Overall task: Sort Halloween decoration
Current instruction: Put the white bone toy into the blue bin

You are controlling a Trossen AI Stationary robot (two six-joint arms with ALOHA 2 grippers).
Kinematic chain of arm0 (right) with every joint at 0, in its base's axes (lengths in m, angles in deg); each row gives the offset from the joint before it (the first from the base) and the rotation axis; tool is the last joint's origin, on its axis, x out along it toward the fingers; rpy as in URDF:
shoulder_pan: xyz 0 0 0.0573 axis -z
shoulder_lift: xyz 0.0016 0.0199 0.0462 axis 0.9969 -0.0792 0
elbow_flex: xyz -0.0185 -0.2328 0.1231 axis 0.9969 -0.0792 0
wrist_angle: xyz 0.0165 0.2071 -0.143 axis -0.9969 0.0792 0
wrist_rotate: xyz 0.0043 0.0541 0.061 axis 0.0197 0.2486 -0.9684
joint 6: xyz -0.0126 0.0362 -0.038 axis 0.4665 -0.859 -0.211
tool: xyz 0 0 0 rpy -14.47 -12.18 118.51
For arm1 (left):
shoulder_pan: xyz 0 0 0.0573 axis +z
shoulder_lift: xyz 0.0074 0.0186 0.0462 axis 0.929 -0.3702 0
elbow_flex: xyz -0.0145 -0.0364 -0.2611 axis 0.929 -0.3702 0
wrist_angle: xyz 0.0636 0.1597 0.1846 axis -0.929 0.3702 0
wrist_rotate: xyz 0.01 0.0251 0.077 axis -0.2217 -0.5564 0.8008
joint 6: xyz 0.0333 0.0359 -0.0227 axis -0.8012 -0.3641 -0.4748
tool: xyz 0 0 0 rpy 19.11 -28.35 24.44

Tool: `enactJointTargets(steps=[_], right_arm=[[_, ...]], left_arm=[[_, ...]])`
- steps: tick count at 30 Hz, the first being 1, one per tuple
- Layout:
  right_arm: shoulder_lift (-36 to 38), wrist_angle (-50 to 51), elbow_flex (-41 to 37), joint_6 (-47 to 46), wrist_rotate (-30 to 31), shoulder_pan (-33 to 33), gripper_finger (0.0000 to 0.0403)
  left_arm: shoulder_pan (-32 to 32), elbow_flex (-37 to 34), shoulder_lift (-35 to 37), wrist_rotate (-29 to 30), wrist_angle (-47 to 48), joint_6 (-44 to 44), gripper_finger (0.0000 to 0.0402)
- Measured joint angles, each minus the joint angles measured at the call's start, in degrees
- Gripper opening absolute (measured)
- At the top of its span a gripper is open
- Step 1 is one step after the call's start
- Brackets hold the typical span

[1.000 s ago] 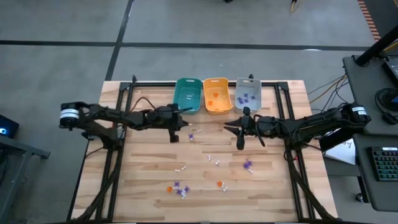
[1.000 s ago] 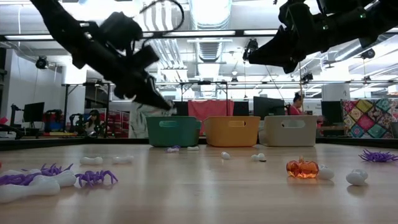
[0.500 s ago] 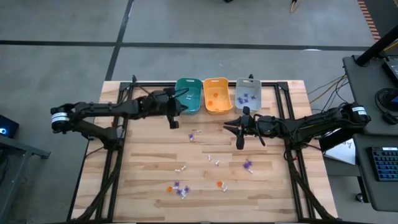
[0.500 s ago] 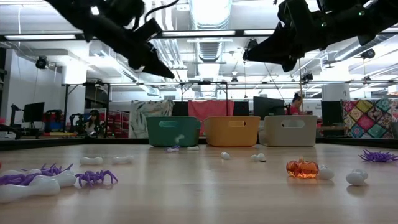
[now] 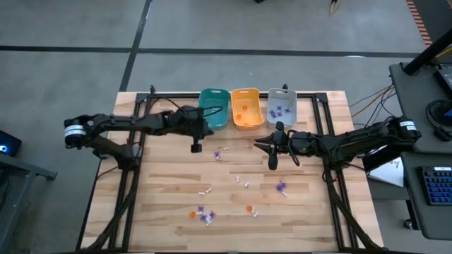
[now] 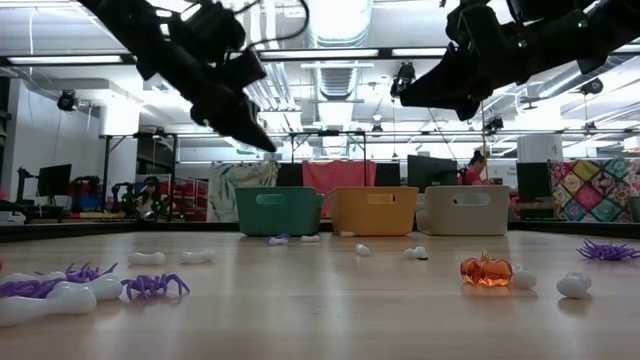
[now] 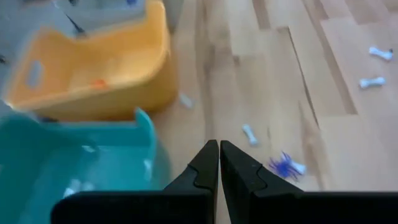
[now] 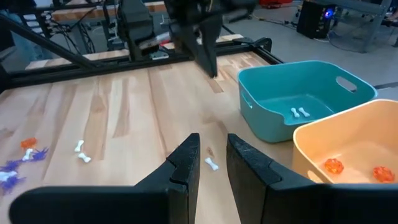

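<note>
The left gripper (image 5: pixel 196 147), fingers pressed together on nothing, hangs just near of the teal rectangular plastic bin (image 5: pixel 213 107). Tiny orange, purple and white Halloween trinkets (image 5: pixel 244 183) lie scattered across the wooden table (image 5: pixel 162 197). The right gripper (image 5: pixel 272 163), fingers slightly parted and empty, hangs near the grey bin (image 5: pixel 282 107).
</note>
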Motion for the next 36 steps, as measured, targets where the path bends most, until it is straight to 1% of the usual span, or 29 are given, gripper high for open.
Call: enactJointTargets(steps=[6,8,10,14,18,20,24,26,32,36], right_arm=[[0.0,0.1,0.0,-4.7,0.5,0.6,0.0068],[0.0,1.3,0.4,-6.5,0.6,1.1,0.0068],[0.0,4.6,1.6,-8.6,1.2,1.6,0.0068],[-1.0,15.0,4.7,-11.9,4.8,1.9,0.0068],[-4.9,23.7,8.4,-13.7,4.9,2.2,0.0068],[-7.6,27.5,10.1,-12.2,4.1,2.1,0.0068],[-12.3,33.8,12.8,-2.0,-3.5,2.1,0.0068],[-14.2,37.4,14.0,1.2,-5.8,2.1,0.0068],[-16.5,46.9,17.1,6.9,-5.8,2.2,0.0068],[-16.7,47.8,17.5,8.4,-4.1,2.2,0.0069]], left_arm=[[-0.2,-0.3,-3.4,-4.7,-0.5,4.5,0.0000],[-0.5,-0.3,-4.2,-4.7,-1.0,5.7,0.0000],[-0.7,-0.3,-4.8,-4.7,-1.9,7.3,0.0000],[-1.4,-0.3,-5.0,-4.6,-3.7,9.9,0.0000],[-2.6,-0.3,-4.9,-4.6,-4.6,11.3,0.0000],[-3.3,-0.3,-4.8,-4.6,-4.7,12.0,0.0000],[-5.4,-0.3,-4.8,-4.6,-4.9,13.8,0.0000],[-6.7,-0.3,-4.8,-4.6,-5.2,14.5,0.0000],[-10.3,-0.3,-4.8,-4.4,-9.0,18.3,0.0000],[-11.8,-0.3,-4.8,-2.9,-11.2,19.7,0.0000]])
